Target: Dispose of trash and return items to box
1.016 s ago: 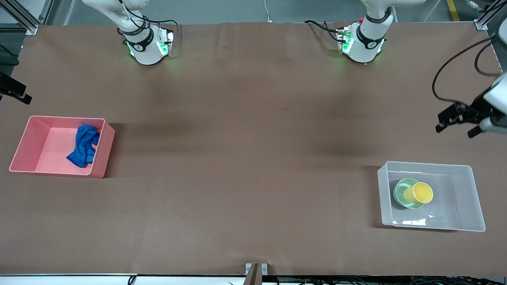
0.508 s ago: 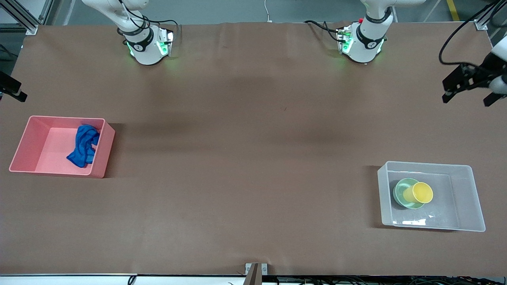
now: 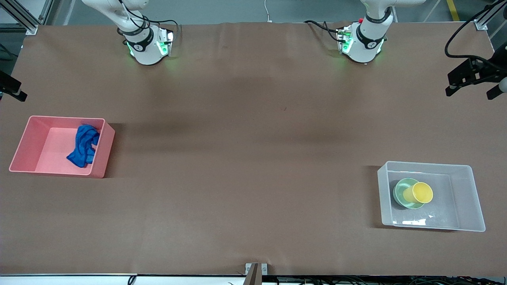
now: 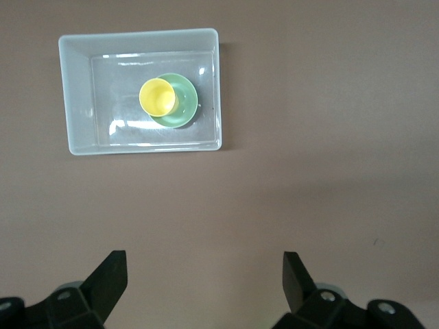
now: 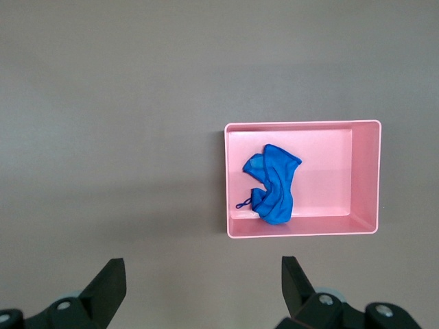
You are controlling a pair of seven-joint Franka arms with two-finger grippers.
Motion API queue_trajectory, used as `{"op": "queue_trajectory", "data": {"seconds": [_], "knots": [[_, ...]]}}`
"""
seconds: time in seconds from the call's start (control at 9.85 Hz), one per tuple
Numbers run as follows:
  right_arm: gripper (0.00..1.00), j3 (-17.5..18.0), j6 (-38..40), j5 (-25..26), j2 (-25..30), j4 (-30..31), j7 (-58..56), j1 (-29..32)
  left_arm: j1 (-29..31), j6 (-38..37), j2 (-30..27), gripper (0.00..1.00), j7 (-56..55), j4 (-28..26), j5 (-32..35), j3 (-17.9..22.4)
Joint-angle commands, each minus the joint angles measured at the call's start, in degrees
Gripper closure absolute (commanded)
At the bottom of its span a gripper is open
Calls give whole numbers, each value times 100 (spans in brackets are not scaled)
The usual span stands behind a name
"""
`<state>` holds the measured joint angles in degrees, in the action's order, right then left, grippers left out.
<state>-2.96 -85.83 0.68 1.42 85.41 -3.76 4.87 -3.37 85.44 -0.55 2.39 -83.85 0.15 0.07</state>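
The blue cloth rag (image 3: 84, 145) lies in the pink bin (image 3: 23, 142) toward the right arm's end of the table; both also show in the right wrist view, the rag (image 5: 271, 183) inside the bin (image 5: 363, 171). The yellow cup (image 3: 422, 192) rests in the mint-green bowl (image 3: 400, 190) inside the clear box (image 3: 467, 198) toward the left arm's end. The left wrist view shows the cup (image 4: 157, 96), the bowl (image 4: 184, 103) and the box (image 4: 75, 89). My left gripper (image 3: 472, 91) is open and empty, high over the bare table top, apart from the box (image 4: 204, 281). My right gripper (image 3: 10, 88) is open and empty, high beside the pink bin (image 5: 202, 281).
The brown table top (image 3: 253, 158) lies bare between the two bins. The arms' bases (image 3: 148, 43) (image 3: 362, 41) stand along the table's edge farthest from the front camera. A small metal bracket (image 3: 256, 269) sits at the nearest edge.
My left gripper has risen and drawn away from the clear box toward the table's end. My right gripper has stayed put at its end. Rag, cup and bowl have not moved.
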Motion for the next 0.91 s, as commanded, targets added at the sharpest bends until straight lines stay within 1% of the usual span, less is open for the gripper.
{"op": "queue_trajectory", "data": {"seconds": [0.0,0.81], "knots": [[0,24,66,64,43,-16,-20,32,-50,34,37,0,-186,-281,-50,19],[0,24,75,64,43,-7,-29,32,-50,78,19,0,-168,-378,-67,-16]]}}
